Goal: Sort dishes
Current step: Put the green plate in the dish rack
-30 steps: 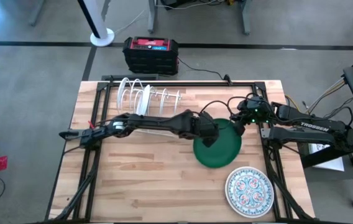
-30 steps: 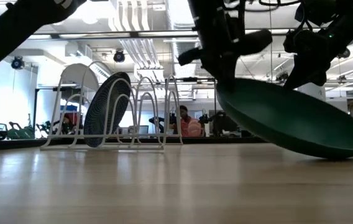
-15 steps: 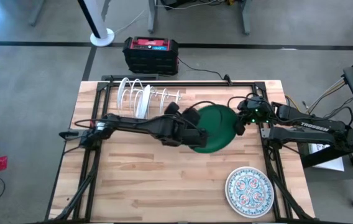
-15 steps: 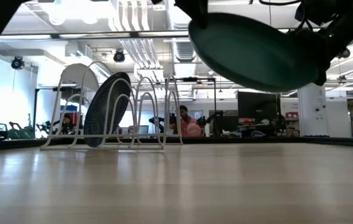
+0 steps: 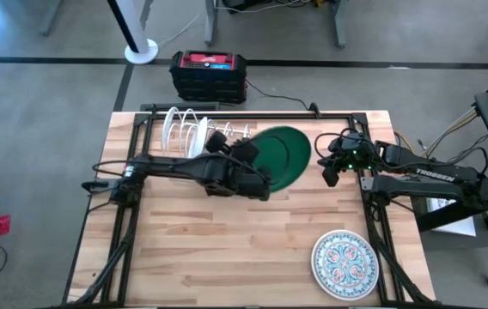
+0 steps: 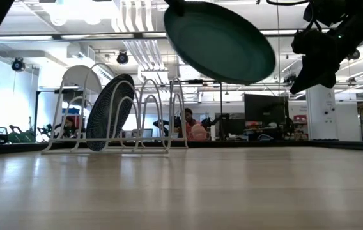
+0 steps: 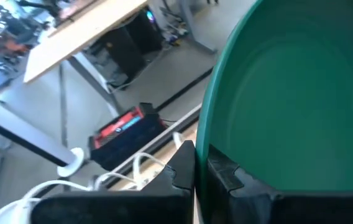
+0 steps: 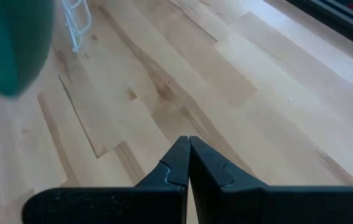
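A plain green plate (image 5: 283,159) hangs in the air over the table's far middle, with my left gripper (image 5: 259,174) shut on it. In the low view its underside (image 6: 220,41) shows, high above the table. The white wire rack (image 5: 205,136) stands at the far left, and a dark ribbed plate (image 6: 110,112) stands on edge in it. A floral plate (image 5: 341,263) lies flat near the right front corner. My right gripper (image 5: 328,176) hovers shut at the table's right with nothing in it. My left gripper pinches the green plate's rim (image 7: 205,148) between its two fingers, one on the inner face and one on the underside. The fingers come at it from the table's left and near side, slanting a little downward. The plate is lifted clear of the table and tilted.
Bare wood lies below the plate and across the table's middle and near left (image 5: 210,249). Several rack slots to the right of the dark plate (image 6: 162,115) stand vacant. A red and black box (image 5: 210,73) sits on the floor beyond the far edge.
My left gripper has risen and gone toward the far edge and the rack, turning as it went. The green plate, which rested tilted with one edge on the table at the right, is now lifted clear and sits higher and farther left.
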You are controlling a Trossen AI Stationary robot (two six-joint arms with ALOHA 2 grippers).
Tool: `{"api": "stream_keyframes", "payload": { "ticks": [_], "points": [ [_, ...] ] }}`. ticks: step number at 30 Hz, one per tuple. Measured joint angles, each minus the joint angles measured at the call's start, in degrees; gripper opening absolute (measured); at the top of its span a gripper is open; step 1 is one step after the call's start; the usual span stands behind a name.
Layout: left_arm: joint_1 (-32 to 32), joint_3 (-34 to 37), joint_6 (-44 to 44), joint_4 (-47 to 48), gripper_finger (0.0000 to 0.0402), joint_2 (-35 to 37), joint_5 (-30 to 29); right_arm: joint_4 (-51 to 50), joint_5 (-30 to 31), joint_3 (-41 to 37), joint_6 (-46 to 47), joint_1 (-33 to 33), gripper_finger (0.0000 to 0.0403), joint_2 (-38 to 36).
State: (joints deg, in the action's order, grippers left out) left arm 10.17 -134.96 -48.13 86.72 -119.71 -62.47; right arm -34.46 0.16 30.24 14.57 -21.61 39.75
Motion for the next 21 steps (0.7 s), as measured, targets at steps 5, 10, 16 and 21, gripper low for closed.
{"api": "stream_keyframes", "payload": {
  "ticks": [5,10,16,21],
  "points": [
    [-0.1,0.0,-0.74,3.15,0.0,1.91,-4.06,0.0,-0.01,0.0,0.0,0.0,0.0,0.0],
    [-0.15,-0.02,3.64,3.34,0.0,3.63,-6.74,-0.02,-0.02,0.0,0.0,0.0,0.0,0.0],
    [-0.2,-0.02,11.38,3.29,0.0,6.91,-13.7,-0.01,-0.02,0.0,-0.02,0.0,0.0,0.0],
    [-0.2,-0.02,17.27,3.32,0.0,9.4,-19.67,-0.02,-0.02,0.0,-0.02,0.0,0.0,0.0]
  ]
}}
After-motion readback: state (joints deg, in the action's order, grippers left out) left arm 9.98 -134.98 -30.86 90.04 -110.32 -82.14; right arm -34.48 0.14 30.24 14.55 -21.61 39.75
